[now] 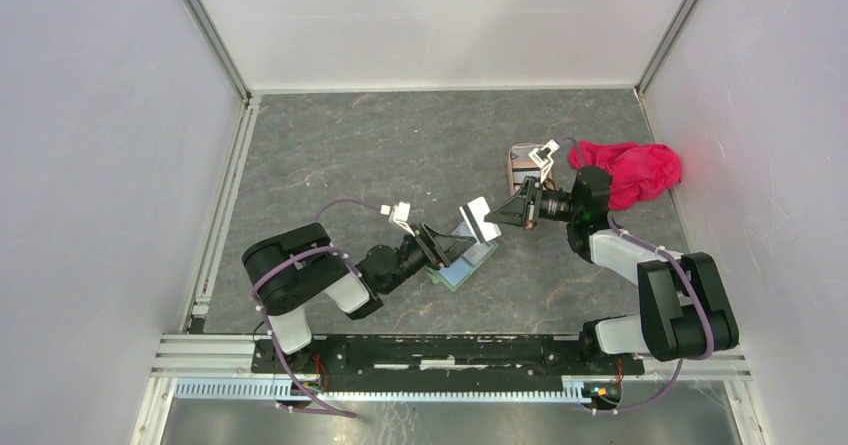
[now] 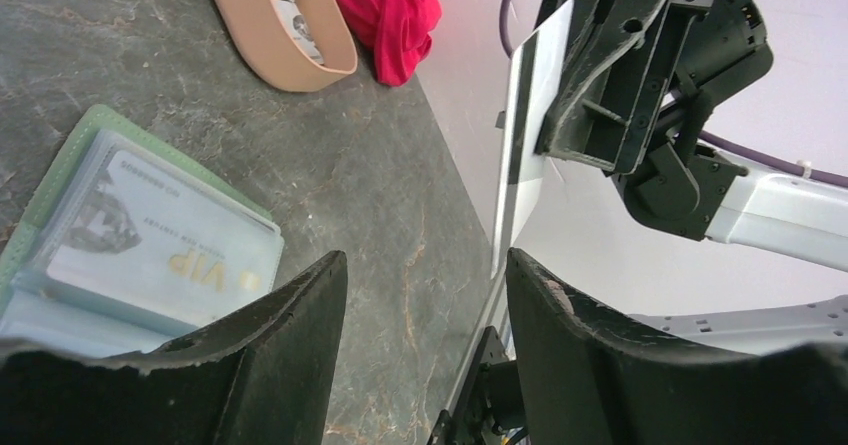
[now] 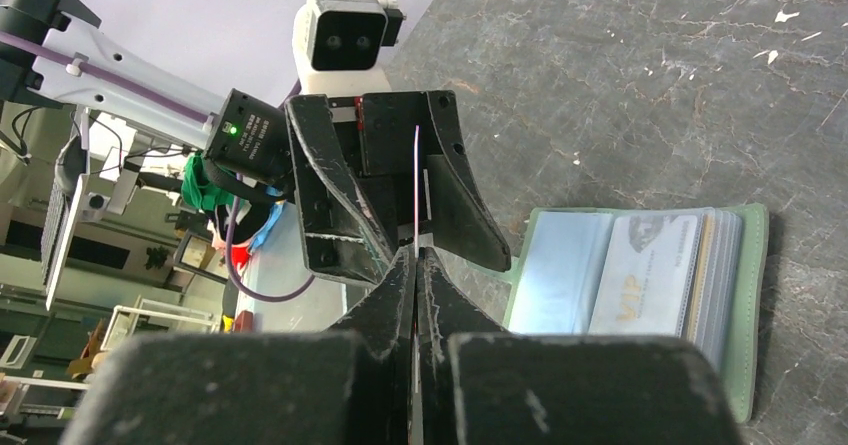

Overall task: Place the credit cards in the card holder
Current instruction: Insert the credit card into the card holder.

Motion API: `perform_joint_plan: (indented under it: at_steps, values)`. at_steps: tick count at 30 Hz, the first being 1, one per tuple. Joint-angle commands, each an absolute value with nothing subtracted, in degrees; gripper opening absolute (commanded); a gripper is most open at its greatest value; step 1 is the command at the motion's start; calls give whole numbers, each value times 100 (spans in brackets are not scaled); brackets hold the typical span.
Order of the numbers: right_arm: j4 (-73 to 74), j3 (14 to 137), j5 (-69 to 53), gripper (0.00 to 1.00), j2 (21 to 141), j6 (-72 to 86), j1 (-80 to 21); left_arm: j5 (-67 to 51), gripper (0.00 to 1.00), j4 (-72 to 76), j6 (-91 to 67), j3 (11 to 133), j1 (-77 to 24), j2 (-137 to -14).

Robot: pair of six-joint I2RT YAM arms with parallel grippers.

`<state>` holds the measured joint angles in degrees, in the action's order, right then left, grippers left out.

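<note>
- Right gripper (image 3: 415, 260): clenched flat on a thin whitish rectangular plastic card (image 3: 416, 180), seen edge-on from its own wrist; held upright in mid-air, free end offered toward the other arm, apparently for a hand-over.
- Left gripper (image 2: 425, 260): jaws parted, one black finger on either side of the card's free edge, neither pad visibly touching it; nothing grasped. Judged to be placed so as to take the card at an angle better suited to a pocket.
- Held card, from the left wrist: pale face with a greyish band along one long side; no legible print.
- Sage-green bifold card holder (image 3: 754, 315): lying open and flat on the dark grey marbled tabletop (image 1: 380, 155), just below the left gripper; clear blue-green pockets facing up, within short reach of the hand-over point.
- Pale pocketed card (image 3: 645, 270): seated in one pocket, gold lettering "VIP" readable; a finer line of print too small to read.
- Pinkish-brown oblong tray (image 2: 250, 35): well apart from the holder, at the far right; further cards (image 2: 295, 25) inside, presumably the supply, print illegible.
- Crumpled red-pink cloth (image 2: 390, 10): just beside the tray, near the right wall.
</note>
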<state>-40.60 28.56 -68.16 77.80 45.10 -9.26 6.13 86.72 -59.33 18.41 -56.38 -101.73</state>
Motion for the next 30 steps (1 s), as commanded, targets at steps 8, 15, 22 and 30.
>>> perform_joint_plan:
  at_steps: [8, 15, 22, 30]
  values:
    - [-4045, 2959, -6953, 0, 7942, 4181, -1139, 562, 58, 9951, -6030, 2146, -5476, -10012]
    - [-3448, 3122, -6943, 0, 7972, 3592, -1155, 27, 2, 9951, -6128, 2256, -5300, -9978]
    - [-2555, 3355, -6898, 19, 7832, 2590, -1161, -109, 2, 9952, -6152, 1969, -5291, -9800]
    - [-682, 4008, -6812, 52, 7807, 554, -1152, -44, 2, 9952, -6258, 1430, -5212, -9437]
